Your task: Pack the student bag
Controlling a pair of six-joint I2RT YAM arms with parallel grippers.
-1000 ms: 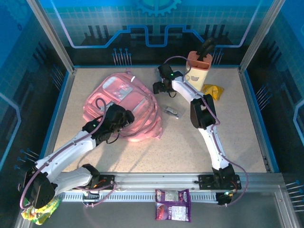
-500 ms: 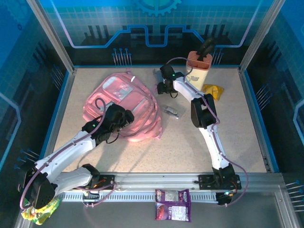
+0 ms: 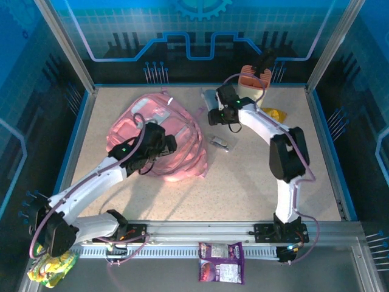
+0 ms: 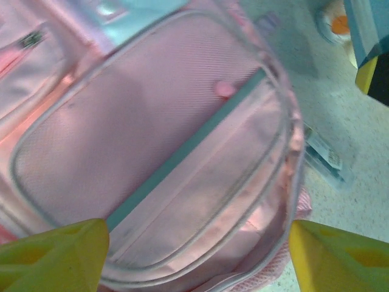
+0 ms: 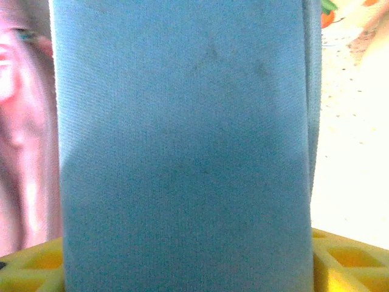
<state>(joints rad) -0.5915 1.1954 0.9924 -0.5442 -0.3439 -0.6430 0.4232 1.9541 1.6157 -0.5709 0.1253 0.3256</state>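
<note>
The step in hand seems to be carrying an item to the student bag (image 3: 185, 153), which lies flat on the counter (image 3: 243, 182), left of centre in the top view. It is soft and pink, and its main compartment looks unzipped. The right tool (image 3: 211, 115), just beside the bag, is clenched on a blue fabric item (image 5: 182, 146). The left tool (image 4: 194, 258) hovers released above the opening. Next, I think, the blue item must be lowered into that opening.
</note>
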